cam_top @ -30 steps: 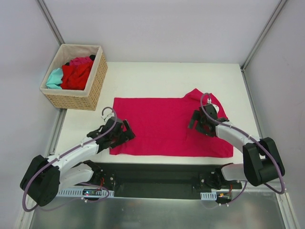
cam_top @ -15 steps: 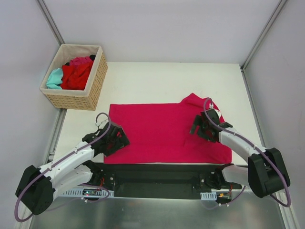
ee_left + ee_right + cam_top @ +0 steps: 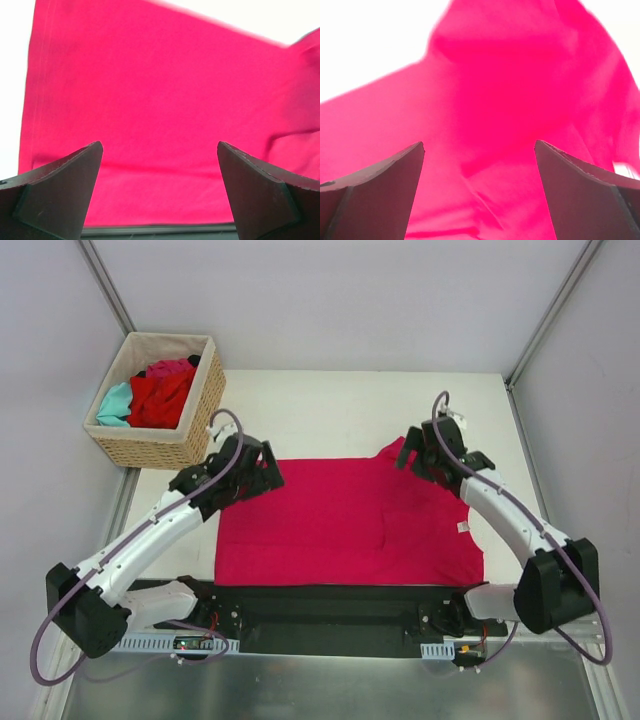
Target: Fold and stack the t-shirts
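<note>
Magenta-pink soft cloth t-shirt (image 3: pixel 345 525) spread flat on white tabletop (image 3: pixel 330 405), near edge at the arm bases.
Left gripper (image 3: pixel 258 472) over far-left corner, right gripper (image 3: pixel 420 452) over rumpled far-right sleeve; fingers of both spread wide, grasping nothing. Probably light, limp, not slippery: best pinched at corners or hem, both sides together, else sagging. Red shirt (image 3: pixel 160 400) and teal shirt (image 3: pixel 115 403) bunched in tan woven wicker basket (image 3: pixel 200 420), far left. Pale walls close around.

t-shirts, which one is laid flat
The magenta-pink t-shirt, spread on the white table; the red, teal and pink ones sit bunched in the tan wicker basket.
</note>
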{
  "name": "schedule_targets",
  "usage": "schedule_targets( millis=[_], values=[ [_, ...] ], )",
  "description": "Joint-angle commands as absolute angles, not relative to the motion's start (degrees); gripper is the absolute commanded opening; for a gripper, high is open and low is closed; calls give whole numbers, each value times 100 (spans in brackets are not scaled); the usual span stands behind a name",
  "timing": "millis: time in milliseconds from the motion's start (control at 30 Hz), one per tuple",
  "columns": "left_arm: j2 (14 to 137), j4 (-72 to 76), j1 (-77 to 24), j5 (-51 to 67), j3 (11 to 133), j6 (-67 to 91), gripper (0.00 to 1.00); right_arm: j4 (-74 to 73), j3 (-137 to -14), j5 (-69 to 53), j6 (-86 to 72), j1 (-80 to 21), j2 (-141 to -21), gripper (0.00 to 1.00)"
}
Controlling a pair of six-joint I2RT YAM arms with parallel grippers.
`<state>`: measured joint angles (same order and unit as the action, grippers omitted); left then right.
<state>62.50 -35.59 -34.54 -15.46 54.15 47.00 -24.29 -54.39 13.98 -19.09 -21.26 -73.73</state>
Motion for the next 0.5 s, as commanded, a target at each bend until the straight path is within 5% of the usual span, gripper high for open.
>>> schedule_targets(
  millis=[0, 467],
  values=[
    [6836, -3612, -3454, -2092, 6301, 3894, 99, -2356, -6590, 1574, -1556, -1908, -8365, 96],
    [7119, -3147, -2163, -1582, 6425, 3771, 99, -2171, -8911, 924, -1230, -308, -10977, 94]
  ],
)
